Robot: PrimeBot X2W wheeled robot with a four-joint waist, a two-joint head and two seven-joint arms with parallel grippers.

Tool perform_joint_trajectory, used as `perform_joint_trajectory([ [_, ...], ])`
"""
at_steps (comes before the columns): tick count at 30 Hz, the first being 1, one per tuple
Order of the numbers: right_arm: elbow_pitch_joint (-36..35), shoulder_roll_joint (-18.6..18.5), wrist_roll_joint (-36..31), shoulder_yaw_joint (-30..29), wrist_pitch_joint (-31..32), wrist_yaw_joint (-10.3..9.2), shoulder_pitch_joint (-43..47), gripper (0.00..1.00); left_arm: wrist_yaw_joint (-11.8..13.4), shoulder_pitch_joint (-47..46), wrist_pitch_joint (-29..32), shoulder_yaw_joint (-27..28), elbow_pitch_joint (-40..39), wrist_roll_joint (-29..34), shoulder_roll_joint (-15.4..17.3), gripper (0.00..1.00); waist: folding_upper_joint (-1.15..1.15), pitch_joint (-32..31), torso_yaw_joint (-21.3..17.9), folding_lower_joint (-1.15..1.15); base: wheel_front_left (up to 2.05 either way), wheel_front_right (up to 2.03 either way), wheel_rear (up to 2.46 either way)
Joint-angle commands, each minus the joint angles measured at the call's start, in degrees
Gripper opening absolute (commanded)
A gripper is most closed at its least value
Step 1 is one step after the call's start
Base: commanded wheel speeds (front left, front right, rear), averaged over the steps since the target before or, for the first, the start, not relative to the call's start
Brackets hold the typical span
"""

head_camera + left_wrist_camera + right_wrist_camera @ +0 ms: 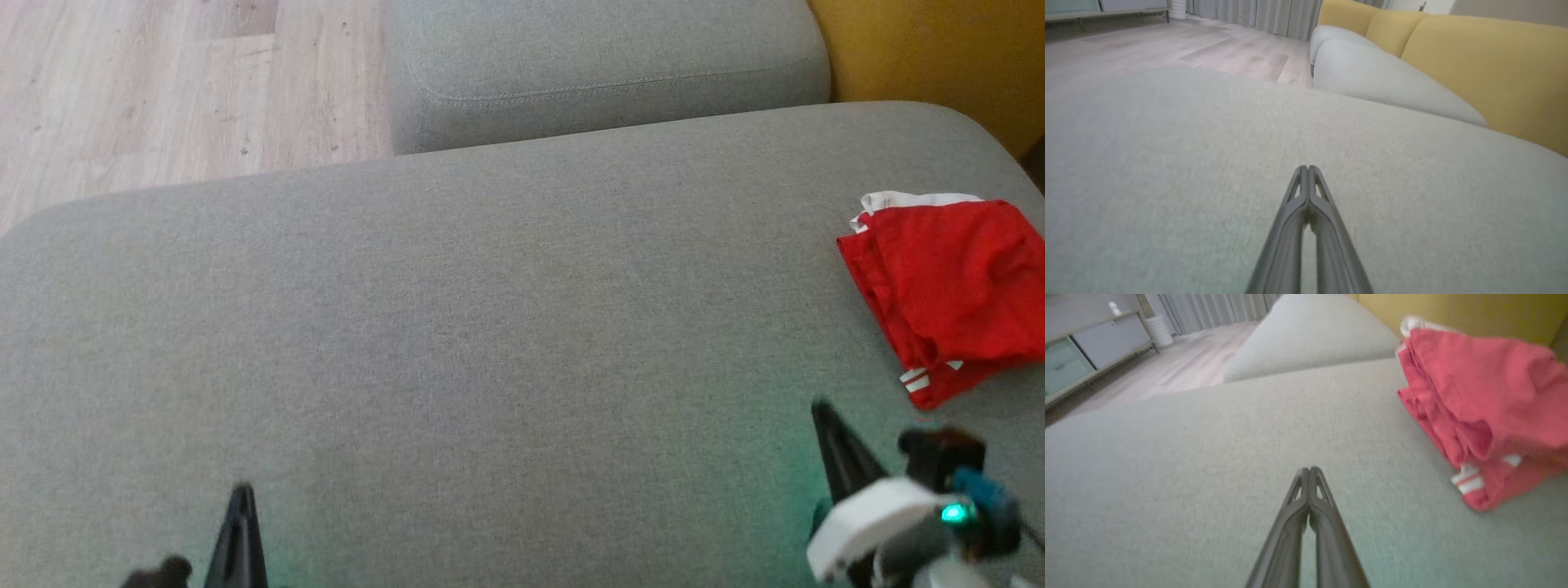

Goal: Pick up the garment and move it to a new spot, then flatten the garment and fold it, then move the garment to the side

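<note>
The left tool (242, 492) points up from the lower left of the head view with its two dark fingers pressed tip to tip, holding nothing, low over bare grey fabric. The right tool (823, 411) at the lower right is likewise closed and empty; in its own wrist view the fingers meet at the tips, with only cushion ahead of them.

The garment (951, 286), red with white trim and white stripes at one corner, lies in a compact, layered bundle at the far right of the broad grey seat cushion (490, 327), near its rounded edge and just ahead and to the right of the right tool, not touching it. A second cushion (604, 65) and a yellow backrest (939, 49) lie beyond, with wooden floor (163, 82) to the upper left.

Judging by the doubled-over shape and its place off to one side, the fold and the move aside look done, so this reads as the closing stage. If the bundle is accepted as it lies, little is called for beyond drawing both arms clear. If it needs tidying, the right tool would have to open first and come in from the near corner by the stripes.
</note>
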Motion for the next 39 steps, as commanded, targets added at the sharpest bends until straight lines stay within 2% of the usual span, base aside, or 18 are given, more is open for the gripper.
perform_joint_trajectory([
  [1,1.7,0.0,0.0,0.1,0.0,0.00,1.2,0.00,0.0,0.8,0.0,0.0,1.5,0.0,-0.2,0.00,0.00,0.0,0.0,0.00,0.00,0.00,0.00],
  [39,1.9,1.3,23.4,-3.0,1.6,-0.01,-0.9,0.00,-0.3,-2.3,6.2,2.0,-0.8,-21.8,-0.6,0.00,0.00,0.2,0.9,0.00,0.00,0.00,0.00],
])
